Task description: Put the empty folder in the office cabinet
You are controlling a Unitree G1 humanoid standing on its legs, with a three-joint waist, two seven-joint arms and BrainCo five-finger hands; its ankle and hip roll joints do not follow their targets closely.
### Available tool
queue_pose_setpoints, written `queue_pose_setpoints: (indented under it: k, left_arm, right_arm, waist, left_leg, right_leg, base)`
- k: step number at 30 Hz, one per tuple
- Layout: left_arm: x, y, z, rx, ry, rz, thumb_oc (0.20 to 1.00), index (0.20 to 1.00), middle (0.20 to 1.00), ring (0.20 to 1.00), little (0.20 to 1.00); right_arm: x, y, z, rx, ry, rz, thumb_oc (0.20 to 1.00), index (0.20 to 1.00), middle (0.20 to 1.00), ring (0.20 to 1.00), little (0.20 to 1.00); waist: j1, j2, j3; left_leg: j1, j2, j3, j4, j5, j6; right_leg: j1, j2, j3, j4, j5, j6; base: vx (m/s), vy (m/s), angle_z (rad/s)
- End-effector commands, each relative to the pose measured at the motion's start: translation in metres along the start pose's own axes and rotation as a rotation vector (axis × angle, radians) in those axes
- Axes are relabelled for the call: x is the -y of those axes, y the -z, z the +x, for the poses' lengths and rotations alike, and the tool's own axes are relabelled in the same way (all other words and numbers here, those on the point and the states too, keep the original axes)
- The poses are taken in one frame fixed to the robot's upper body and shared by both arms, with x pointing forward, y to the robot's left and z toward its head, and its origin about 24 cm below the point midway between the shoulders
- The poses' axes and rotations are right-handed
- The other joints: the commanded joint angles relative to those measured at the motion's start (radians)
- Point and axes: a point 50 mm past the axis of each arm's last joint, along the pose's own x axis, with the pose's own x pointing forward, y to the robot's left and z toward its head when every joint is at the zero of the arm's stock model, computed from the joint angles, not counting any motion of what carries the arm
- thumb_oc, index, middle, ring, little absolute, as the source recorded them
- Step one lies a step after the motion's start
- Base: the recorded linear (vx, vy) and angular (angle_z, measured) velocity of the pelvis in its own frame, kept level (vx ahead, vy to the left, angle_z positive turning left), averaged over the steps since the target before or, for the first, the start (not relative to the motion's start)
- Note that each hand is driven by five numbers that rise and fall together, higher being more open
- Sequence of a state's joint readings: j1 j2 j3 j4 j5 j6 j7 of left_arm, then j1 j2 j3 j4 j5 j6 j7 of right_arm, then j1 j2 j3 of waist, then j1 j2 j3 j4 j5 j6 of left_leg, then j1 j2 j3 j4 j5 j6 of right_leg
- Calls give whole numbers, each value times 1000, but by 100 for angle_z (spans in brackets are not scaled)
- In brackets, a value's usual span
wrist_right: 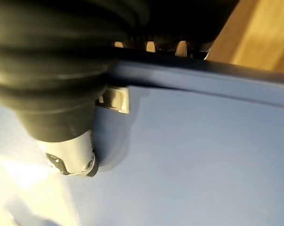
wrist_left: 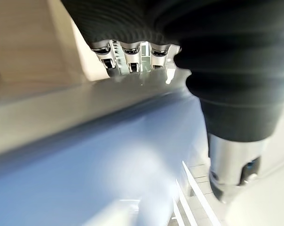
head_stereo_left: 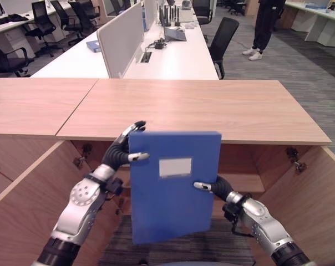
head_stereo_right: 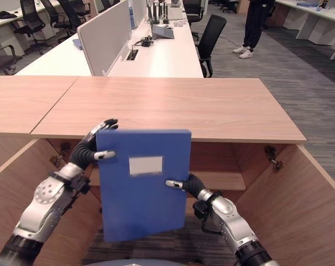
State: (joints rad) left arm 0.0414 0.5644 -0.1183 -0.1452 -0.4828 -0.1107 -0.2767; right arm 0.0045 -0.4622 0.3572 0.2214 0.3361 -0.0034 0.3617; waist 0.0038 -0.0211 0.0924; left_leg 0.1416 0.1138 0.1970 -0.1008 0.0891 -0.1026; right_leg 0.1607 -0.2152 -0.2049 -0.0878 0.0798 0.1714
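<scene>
The right hand (head_stereo_left: 212, 187) at 4 o'clock, with the left hand opening at the upper left corner, clamps the blue folder (head_stereo_left: 173, 188) upright before the open cabinet (head_stereo_left: 256, 183), awaiting a forward push inside.

No readable text, number, brand or sign anywhere. Pale rectangular label (head_stereo_left: 175, 167) on the front of the blue folder (head_stereo_left: 173, 205), blank as far as can be told. Same label (wrist_right: 114, 100) seen from the right wrist, again without legible print. Blue folder on the far white desk (head_stereo_left: 94, 45) too small to read. Nothing printed on the wooden cabinet top (head_stereo_left: 212, 108).
</scene>
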Motion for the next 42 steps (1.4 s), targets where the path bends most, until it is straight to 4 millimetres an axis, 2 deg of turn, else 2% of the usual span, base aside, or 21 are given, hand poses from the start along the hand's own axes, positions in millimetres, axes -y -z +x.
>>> queue_pose_setpoints:
  k: [1,2,3,5,7,16,19,20,22,23,24,25,26,29,30,34,38,39,40,42]
  left_arm:
    - [2,-11,3,14,152,79,1000,1000,1000,1000,1000]
    - [2,-11,3,13,153,78,1000,1000,1000,1000,1000]
    - [-1,5,-9,-77,160,63,1000,1000,1000,1000,1000]
    - [-3,11,-17,-118,164,59,1000,1000,1000,1000,1000]
    - [-6,24,-35,-210,180,29,1000,1000,1000,1000,1000]
    - [-13,39,-65,-347,217,-97,1000,1000,1000,1000,1000]
    - [-15,75,-83,-474,115,-145,1000,1000,1000,1000,1000]
    - [-15,96,-95,-560,41,-142,1000,1000,1000,1000,1000]
    - [-3,147,-122,-773,-116,-171,1000,1000,1000,1000,1000]
    - [7,167,-128,-843,-188,-215,1000,1000,1000,1000,1000]
    - [12,174,-129,-861,-223,-241,1000,1000,1000,1000,1000]
    - [27,193,-137,-951,-308,-289,1000,1000,1000,1000,1000]
    - [27,193,-136,-950,-307,-289,1000,1000,1000,1000,1000]
    - [40,206,-144,-1042,-330,-276,1000,1000,1000,1000,1000]
    - [40,206,-143,-1041,-330,-276,1000,1000,1000,1000,1000]
    - [46,210,-144,-1078,-298,-237,1000,1000,1000,1000,1000]
    - [45,208,-138,-1062,-274,-205,1000,1000,1000,1000,1000]
    - [45,207,-137,-1060,-274,-204,1000,1000,1000,1000,1000]
    - [44,206,-132,-1043,-260,-194,1000,1000,1000,1000,1000]
    - [42,204,-128,-1030,-264,-188,1000,1000,1000,1000,1000]
  right_arm:
    - [10,-26,6,54,-8,-232,200,200,200,200,200]
    - [10,-26,6,53,-8,-232,200,200,200,200,200]
    - [15,-21,1,22,11,-290,200,200,200,200,200]
    - [16,-16,0,-3,17,-293,200,200,200,200,200]
    - [17,-2,-5,-52,27,-268,200,200,200,200,200]
    - [12,31,-7,-175,17,-214,200,200,200,200,200]
    - [16,35,-8,-188,63,-179,200,200,200,200,200]
    - [19,36,-8,-189,93,-160,200,200,200,200,200]
    - [21,50,-6,-196,206,34,200,200,200,200,200]
    - [21,52,-1,-166,271,147,200,200,200,200,200]
    - [20,53,1,-148,301,205,200,200,200,200,200]
    - [21,55,7,-105,407,361,200,200,200,200,200]
    - [21,55,7,-104,408,361,200,200,200,200,200]
    - [27,54,15,-26,536,597,200,200,200,200,200]
    - [27,53,15,-25,536,598,200,200,200,200,200]
    - [42,41,23,73,634,780,200,200,200,200,200]
    - [62,16,34,189,718,893,200,200,200,200,200]
    - [63,15,34,192,719,893,200,200,200,200,200]
    - [73,-1,39,253,746,936,200,200,200,200,200]
    - [85,-17,42,325,784,991,200,200,200,200,200]
  waist:
    - [12,2,40]
    - [11,2,38]
    - [11,5,39]
    - [11,7,38]
    - [12,12,40]
    - [21,18,41]
    - [24,21,42]
    - [25,23,42]
    - [23,27,42]
    - [22,26,42]
    - [22,26,42]
    - [21,24,42]
    - [22,25,43]
    - [24,25,48]
    - [25,25,49]
    - [36,33,71]
    - [56,48,107]
    - [58,48,107]
    - [67,57,126]
    - [76,70,145]
  left_leg:
    - [72,-7,-46,14,-170,4]
    - [72,-7,-46,14,-170,4]
    - [72,-7,-48,14,-169,5]
    - [72,-7,-49,14,-168,6]
    - [69,-8,-50,14,-164,7]
    - [61,-9,-54,14,-156,4]
    - [56,-10,-59,14,-153,5]
    - [54,-10,-59,14,-152,6]
    - [51,-13,-61,14,-152,9]
    - [49,-15,-60,14,-152,11]
    - [49,-15,-60,14,-152,11]
    - [47,-15,-61,14,-154,11]
    - [47,-15,-61,14,-154,11]
    - [42,-14,-62,14,-154,10]
    - [42,-14,-62,14,-154,10]
    - [22,-15,-68,14,-150,8]
    - [-16,-13,-75,14,-135,5]
    - [-18,-13,-74,14,-134,5]
    - [-41,-13,-78,14,-124,4]
    - [-65,-15,-80,14,-114,3]
  right_leg:
    - [-25,13,6,78,-115,14]
    - [-25,14,6,78,-115,14]
    - [-24,14,5,77,-114,13]
    - [-24,14,4,77,-113,13]
    - [-26,15,4,76,-111,13]
    - [-25,14,-4,72,-103,15]
    - [-27,13,-6,72,-103,14]
    - [-29,13,-6,73,-104,13]
    - [-34,12,-6,76,-106,11]
    - [-37,11,-5,79,-107,11]
    - [-38,12,-5,80,-107,10]
    - [-42,13,-5,84,-111,8]
    - [-42,13,-5,84,-111,8]
    - [-51,14,-8,95,-115,9]
    - [-52,14,-8,96,-115,9]
    - [-74,12,-18,105,-117,10]
    - [-108,11,-24,113,-115,12]
    - [-111,11,-24,115,-115,11]
    - [-135,10,-25,121,-112,12]
    - [-157,10,-26,128,-112,11]
  base:
    - [0,0,0]
    - [1,-3,4]
    - [-2,3,5]
    - [-1,2,2]
    - [0,0,0]
    - [-13,-2,2]
    - [0,0,0]
    - [0,0,0]
    - [-5,13,3]
    - [-5,18,6]
    - [14,3,5]
    - [0,0,0]
    - [0,0,0]
    - [14,-6,3]
    - [0,0,0]
    - [-24,-3,1]
    - [-83,-17,2]
    - [-112,-11,4]
    - [-102,-11,7]
    - [-112,0,4]
